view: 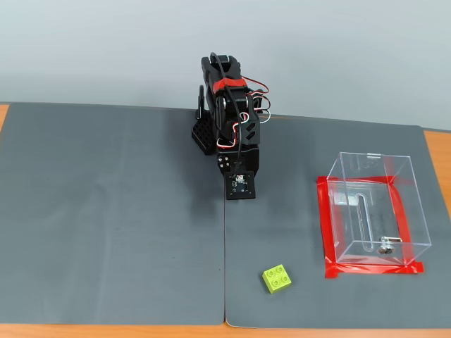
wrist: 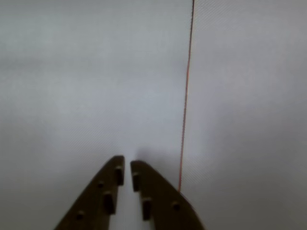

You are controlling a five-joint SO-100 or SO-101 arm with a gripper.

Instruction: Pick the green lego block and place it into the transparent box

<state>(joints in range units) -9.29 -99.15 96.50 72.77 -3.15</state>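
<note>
The green lego block (view: 277,278) lies flat on the grey mat near the front edge, studs up. The transparent box (view: 373,208) stands to its right in the fixed view, open at the top and empty, inside a frame of red tape. The arm (view: 229,113) is folded up at the back of the mat, far from both. In the wrist view my gripper (wrist: 127,163) enters from the bottom with its brown fingers (wrist: 103,196) nearly touching and nothing between them. Neither the block nor the box shows in the wrist view.
Two grey mats (view: 106,211) cover the table and meet at a seam (view: 224,274) left of the block. A thin red line (wrist: 186,96) runs up the wrist view beside the right finger. Red tape (view: 373,267) borders the box's base.
</note>
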